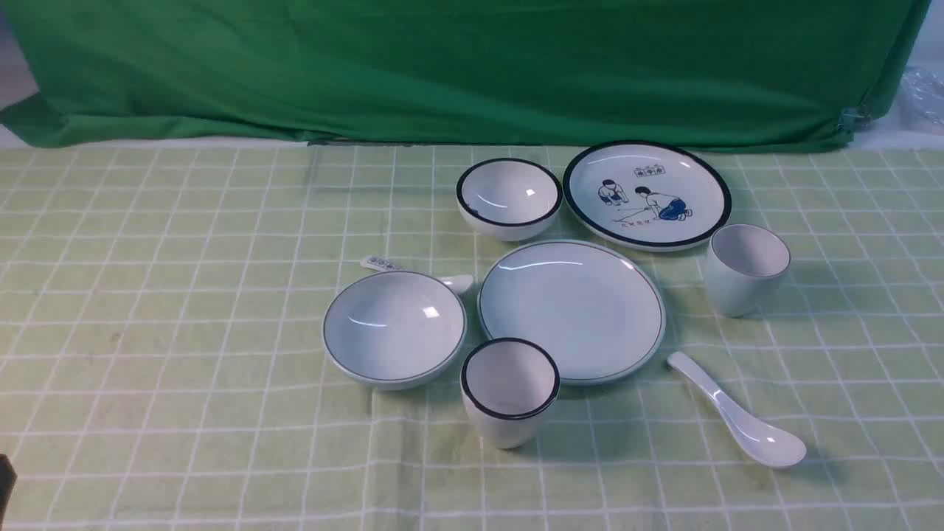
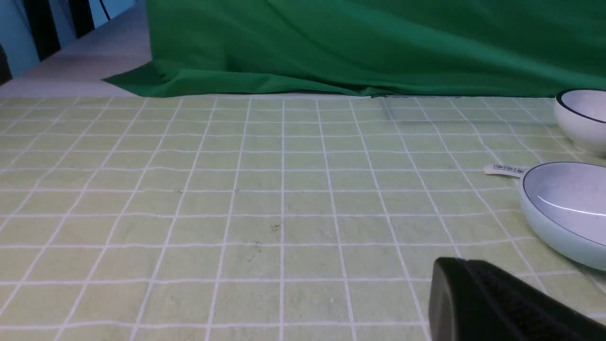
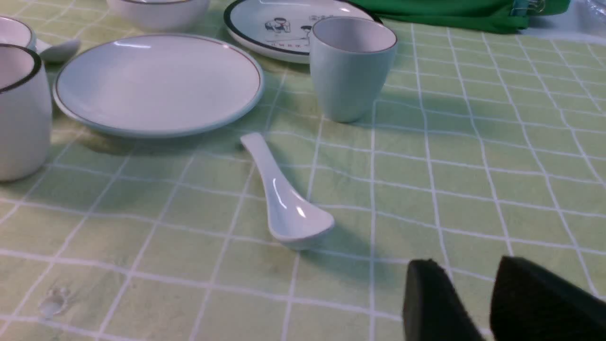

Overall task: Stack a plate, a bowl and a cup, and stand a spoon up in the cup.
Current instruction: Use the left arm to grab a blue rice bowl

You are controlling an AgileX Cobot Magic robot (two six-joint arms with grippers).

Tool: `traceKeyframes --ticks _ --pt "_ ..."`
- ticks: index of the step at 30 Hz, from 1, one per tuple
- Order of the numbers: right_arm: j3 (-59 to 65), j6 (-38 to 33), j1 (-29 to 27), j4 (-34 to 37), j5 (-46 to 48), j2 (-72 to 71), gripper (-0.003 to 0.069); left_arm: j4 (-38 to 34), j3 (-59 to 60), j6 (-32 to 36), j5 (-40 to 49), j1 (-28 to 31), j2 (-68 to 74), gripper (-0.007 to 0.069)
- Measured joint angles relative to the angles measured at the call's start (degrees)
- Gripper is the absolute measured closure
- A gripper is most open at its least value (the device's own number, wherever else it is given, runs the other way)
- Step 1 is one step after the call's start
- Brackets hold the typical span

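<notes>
The plain plate (image 1: 571, 310) lies mid-table. The wide shallow bowl (image 1: 394, 328) sits to its left, and the pale cup (image 1: 745, 269) stands upright to its right. The plain white spoon (image 1: 741, 424) lies flat in front of the cup. My right gripper (image 3: 468, 265) is open by a small gap and empty. It is well above the cloth, nearer than the spoon (image 3: 284, 199), plate (image 3: 158, 83) and cup (image 3: 352, 66). My left gripper (image 2: 466, 263) looks shut and empty, left of and nearer than the bowl (image 2: 563, 208). Neither gripper's fingers show in the front view.
A black-rimmed bowl (image 1: 509, 198) and a cartoon plate (image 1: 647, 193) stand at the back. A black-rimmed cup (image 1: 509, 391) stands in front, between bowl and plate. A printed spoon (image 1: 380, 263) lies behind the bowl. A green curtain (image 1: 442, 66) closes off the far edge.
</notes>
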Motion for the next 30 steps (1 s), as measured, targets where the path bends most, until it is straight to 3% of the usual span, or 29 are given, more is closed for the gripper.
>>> traceKeyframes --ticks 13,19,22,26,27,30 --pt "0.0 0.0 0.0 0.0 0.0 0.0 0.0421 0.5 0.0 0.2 -0.2 0.0 0.0 0.0622" --pt "0.0 0.0 0.0 0.0 0.0 0.0 0.0421 12.3 0.0 6.8 -0.3 0.0 0.0 0.0622" --pt "0.0 0.1 0.0 0.0 0.0 0.0 0.0421 16.3 0.0 6.9 -2.0 0.0 0.0 0.0622" --pt "0.0 0.1 0.0 0.0 0.0 0.0 0.0421 5.1 0.0 1.0 -8.1 0.0 0.0 0.0622" --pt "0.0 0.1 0.0 0.0 0.0 0.0 0.0421 -3.1 0.0 -1.5 -11.0 0.0 0.0 0.0622" --pt "0.0 0.1 0.0 0.0 0.0 0.0 0.0421 -14.0 0.0 -3.2 -14.3 0.0 0.0 0.0622"
